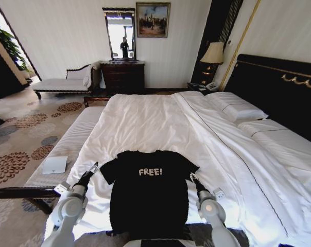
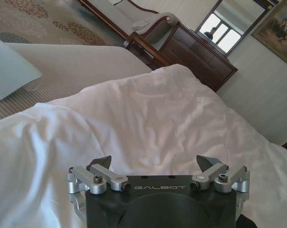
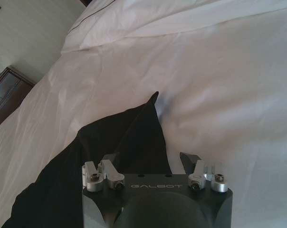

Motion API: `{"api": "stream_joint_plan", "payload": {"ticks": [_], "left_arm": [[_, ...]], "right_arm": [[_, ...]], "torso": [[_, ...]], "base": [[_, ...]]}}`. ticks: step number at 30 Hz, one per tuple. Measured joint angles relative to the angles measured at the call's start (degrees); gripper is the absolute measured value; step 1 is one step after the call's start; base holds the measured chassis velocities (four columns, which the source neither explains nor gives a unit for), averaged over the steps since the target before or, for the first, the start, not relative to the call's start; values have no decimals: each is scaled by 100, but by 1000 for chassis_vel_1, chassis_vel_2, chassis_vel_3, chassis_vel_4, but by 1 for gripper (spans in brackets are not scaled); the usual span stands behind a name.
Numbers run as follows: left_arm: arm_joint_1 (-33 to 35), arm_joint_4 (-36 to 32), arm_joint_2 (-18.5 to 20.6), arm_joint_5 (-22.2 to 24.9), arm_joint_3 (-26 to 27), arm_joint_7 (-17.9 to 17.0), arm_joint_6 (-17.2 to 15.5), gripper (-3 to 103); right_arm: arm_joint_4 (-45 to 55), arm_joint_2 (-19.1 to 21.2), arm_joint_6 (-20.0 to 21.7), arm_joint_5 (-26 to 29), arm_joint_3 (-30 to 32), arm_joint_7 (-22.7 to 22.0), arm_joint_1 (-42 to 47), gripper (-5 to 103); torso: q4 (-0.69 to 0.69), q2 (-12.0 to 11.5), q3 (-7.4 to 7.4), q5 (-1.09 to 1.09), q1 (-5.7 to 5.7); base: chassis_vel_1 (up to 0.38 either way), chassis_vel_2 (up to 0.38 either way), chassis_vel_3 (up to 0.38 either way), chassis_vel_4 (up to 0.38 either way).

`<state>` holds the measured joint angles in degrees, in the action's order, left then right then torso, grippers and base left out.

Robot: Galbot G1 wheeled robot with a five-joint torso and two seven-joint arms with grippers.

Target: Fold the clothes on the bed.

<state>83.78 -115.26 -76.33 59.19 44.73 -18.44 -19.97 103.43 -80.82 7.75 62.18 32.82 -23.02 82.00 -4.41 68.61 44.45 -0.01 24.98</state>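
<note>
The bed [image 1: 160,123], white-sheeted, fills the room's middle. The black T-shirt [image 1: 149,198] lies flat and face up at its near side edge, sleeves spread. It looks light and limp, so it should be pinched at a sleeve or shoulder seam. The left gripper [image 2: 155,164] hovers wide open over bare sheet beside the left sleeve. The right gripper [image 3: 149,160], jaws also spread, sits apparently just above the right sleeve tip.

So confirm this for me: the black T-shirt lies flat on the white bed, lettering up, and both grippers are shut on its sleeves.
Not quite. The T-shirt lies flat on the bed, lettering up, but the left gripper and right gripper are open, holding nothing, as the wrist views show.
</note>
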Motion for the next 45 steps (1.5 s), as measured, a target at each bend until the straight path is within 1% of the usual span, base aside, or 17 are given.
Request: {"api": "stream_joint_plan", "payload": {"ticks": [2, 3, 5, 6, 8, 9, 10, 11, 12, 13, 16, 17, 27, 39, 45], "left_arm": [[-4, 3, 5, 13, 4, -3, 0, 100], [-4, 3, 5, 13, 4, -3, 0, 100], [-20, 24, -38, 7, -32, -7, 2, 100], [-28, 26, -86, -10, -70, -12, 3, 100], [-31, 26, -107, -17, -82, -15, 3, 100], [-31, 26, -107, -17, -82, -15, 3, 100], [-33, 24, -117, -23, -84, -17, 3, 100], [-33, 22, -121, -24, -84, -18, 3, 100], [-33, 20, -124, -24, -82, -18, 3, 100], [-33, 20, -124, -24, -82, -18, 3, 100], [-25, 18, -138, -26, -62, -21, 3, 100], [-20, 16, -145, -27, -58, -22, 3, 100], [22, -13, -166, -30, -30, -24, 3, 100], [49, -48, -125, 8, -19, -24, 8, 100], [60, -52, -96, 50, 1, -24, 20, 100]], "right_arm": [[-9, -25, 0, -1, -7, 3, -2, 62], [-9, -25, 0, -1, -7, 3, -2, 62], [-9, -47, -5, -10, -11, 11, 5, 51], [-16, -53, -15, -32, -6, 12, 18, 40], [-19, -53, -20, -38, 0, 13, 27, 29], [-19, -53, -20, -38, 0, 13, 27, 29], [-19, -55, -22, -39, 9, 17, 37, 24], [-19, -64, -23, -36, 11, 19, 41, 24], [-18, -70, -24, -33, 12, 20, 42, 19], [-18, -70, -24, -33, 12, 20, 42, 19], [-17, -104, -25, -32, -2, 23, 44, 3], [-16, -111, -26, -37, -9, 23, 48, 1], [69, -151, -29, -293, 6, -32, 207, 0], [261, -141, 23, -343, 71, -87, 417, 0], [329, -200, 45, -364, 54, -112, 491, 0]], "torso": [[0, 0, 0, 0, 0], [0, 0, 0, 0, 0], [0, 0, 0, 0, 0], [0, 0, 0, 0, 0], [0, 0, 0, 0, 0], [0, 0, 0, 0, 0], [0, 0, 0, 0, 0], [0, 0, 0, 0, 0], [0, 0, 0, 0, 0], [0, 0, 0, 0, 0], [0, 0, 0, 1, 1], [0, 0, 0, 1, 0], [0, 0, 0, 0, 0], [0, 0, 0, 0, 0], [0, 0, 0, 0, 0]], "base": [[0, 0, 0, 0], [0, 0, 0, 0], [0, 0, 0, 0], [0, 0, 0, 0], [0, 0, 0, 0], [0, 0, 0, 0], [0, 0, 0, 0], [0, 0, 0, 0], [0, 0, 0, 0], [0, 0, 0, 0], [0, 0, 0, 0], [0, 0, 0, 0], [0, 0, 0, 0], [0, 0, 0, 0], [0, 0, 0, 0]]}}
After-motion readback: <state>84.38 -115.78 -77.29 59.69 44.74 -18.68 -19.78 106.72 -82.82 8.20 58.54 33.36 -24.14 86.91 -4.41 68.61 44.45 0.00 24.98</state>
